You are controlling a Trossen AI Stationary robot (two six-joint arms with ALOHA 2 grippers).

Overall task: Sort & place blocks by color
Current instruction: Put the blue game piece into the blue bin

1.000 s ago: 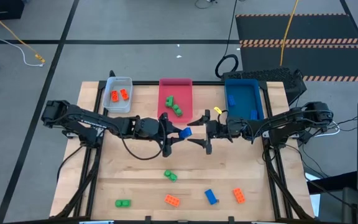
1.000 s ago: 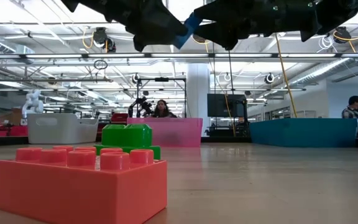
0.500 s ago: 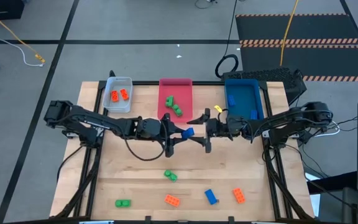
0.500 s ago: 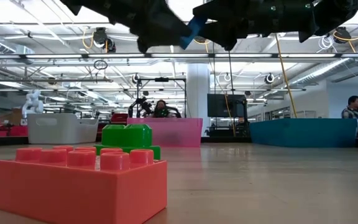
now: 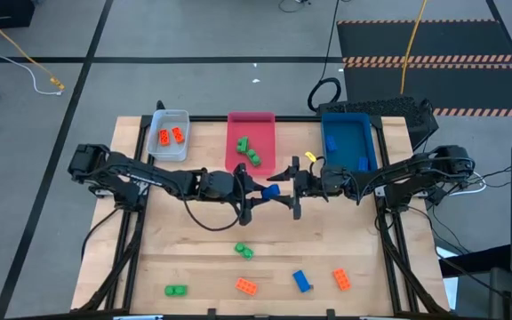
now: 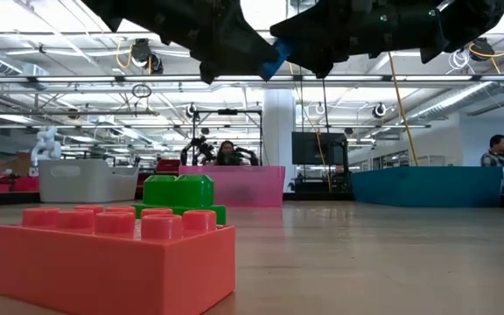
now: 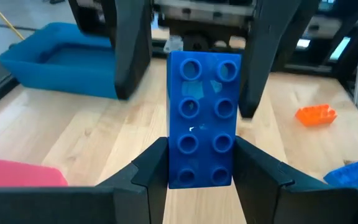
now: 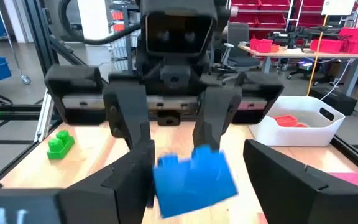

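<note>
My left gripper [image 5: 256, 190] hovers over the table's middle, shut on a blue studded block [image 5: 270, 189]. My right gripper [image 5: 285, 188] faces it from the right, open. Its fingers [image 7: 131, 56] stand on either side of the block's free end [image 8: 194, 175]; I cannot tell whether they touch it. Loose on the near table lie two green blocks [image 5: 244, 252] [image 5: 176, 290], two orange blocks [image 5: 246, 285] [image 5: 341, 279] and a blue block [image 5: 301, 281]. My left gripper pinches the blue block by one short end [image 7: 201, 171] between its two fingers [image 7: 151, 165]. The fingers come level from the table's left and lie along the block's sides. The block is lifted clear, studs up, and its long axis points toward my right gripper.
Along the far edge stand a grey tray [image 5: 181, 116] with orange blocks, a pink tray [image 5: 254, 118] with green blocks and a blue tray [image 5: 348, 124] with blue blocks. A small yellow tag is on my right arm's cable. People sit in the room behind.
My left gripper has carried the blue block a little toward the table's right, so its free end now sits between my right gripper's open fingers.
</note>
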